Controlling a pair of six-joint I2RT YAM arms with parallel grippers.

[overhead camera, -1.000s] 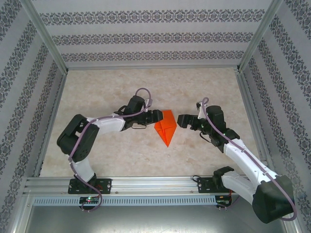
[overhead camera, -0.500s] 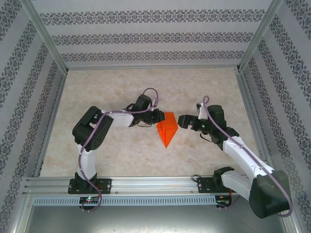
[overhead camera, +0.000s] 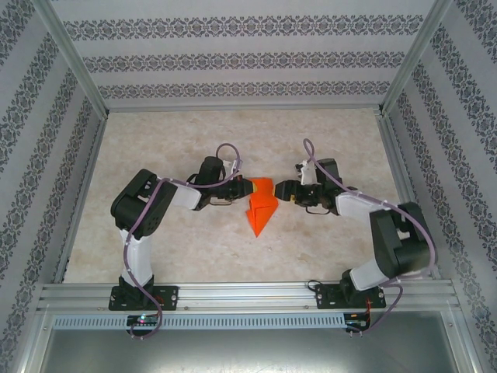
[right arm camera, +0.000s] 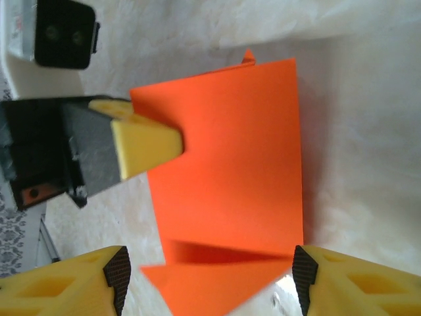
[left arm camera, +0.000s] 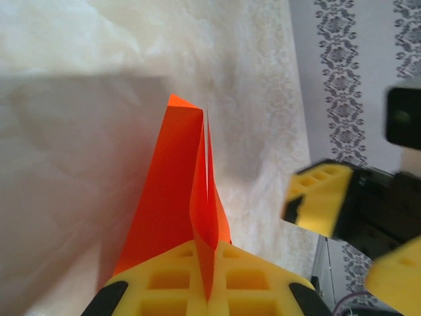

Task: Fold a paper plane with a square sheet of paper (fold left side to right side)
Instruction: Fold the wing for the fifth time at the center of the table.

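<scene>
The left gripper (overhead camera: pixel 244 187) is clamping tight on the left edge of the folded orange paper (overhead camera: pixel 261 211), mid-table (overhead camera: pixel 326 140), hiding that edge. The right gripper (overhead camera: pixel 282 191) is sitting open astride the paper's other side; whether it is touching is hard to make out.

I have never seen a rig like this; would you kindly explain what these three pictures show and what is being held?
The machine is a left arm and a right arm, bolted to a table, each ending in a two-finger gripper. The wide picture looks down from above; the other two come from a camera on each wrist. On the table is one folded orange paper. The left gripper is shut on a raised flap of it. The right gripper is open, a finger on either side of the paper.
</scene>
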